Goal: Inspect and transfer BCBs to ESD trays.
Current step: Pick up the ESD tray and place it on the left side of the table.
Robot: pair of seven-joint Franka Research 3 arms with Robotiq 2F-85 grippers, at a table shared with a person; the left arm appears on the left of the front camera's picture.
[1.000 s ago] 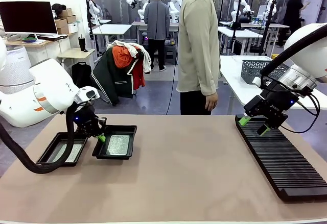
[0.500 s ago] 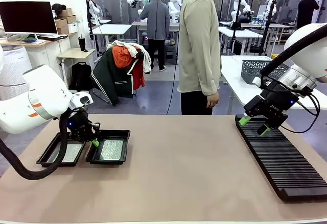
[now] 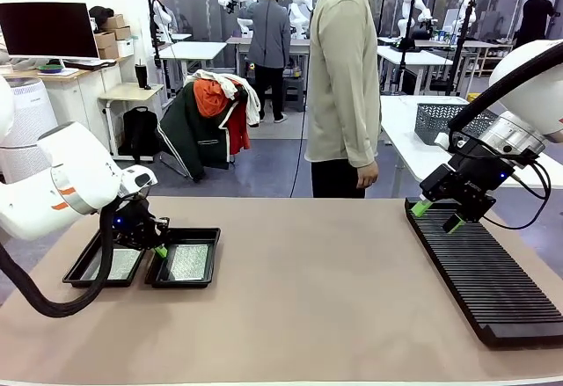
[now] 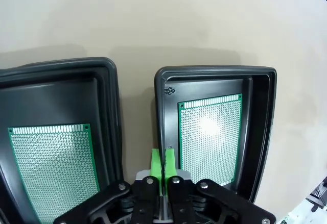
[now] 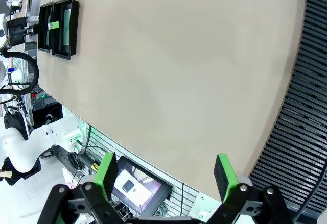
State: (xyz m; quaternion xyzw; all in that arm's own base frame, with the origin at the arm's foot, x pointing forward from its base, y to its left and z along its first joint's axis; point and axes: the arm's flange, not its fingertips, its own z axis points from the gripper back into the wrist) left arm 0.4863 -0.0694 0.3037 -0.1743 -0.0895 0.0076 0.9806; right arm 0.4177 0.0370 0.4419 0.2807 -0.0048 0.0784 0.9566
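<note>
At the bench's (image 3: 308,298) left end, the left hand (image 4: 163,164) was pinched shut on the near rim of the right ESD tray (image 4: 263,112), a BCB (image 4: 209,132) lying flat inside; the neighbouring tray (image 4: 56,89) held another. Setting it down well probably meant a gentle, level lowering, stopping just beside its twin. The right hand (image 5: 166,175) hung spread wide and empty over the slotted rack (image 3: 484,272).

A broad table with a smooth tan top (image 3: 317,289) carries two shallow black plastic trays with raised rims (image 3: 184,267) side by side near its left edge. A long black ribbed slotted rack (image 3: 484,272) lies along its right edge.
</note>
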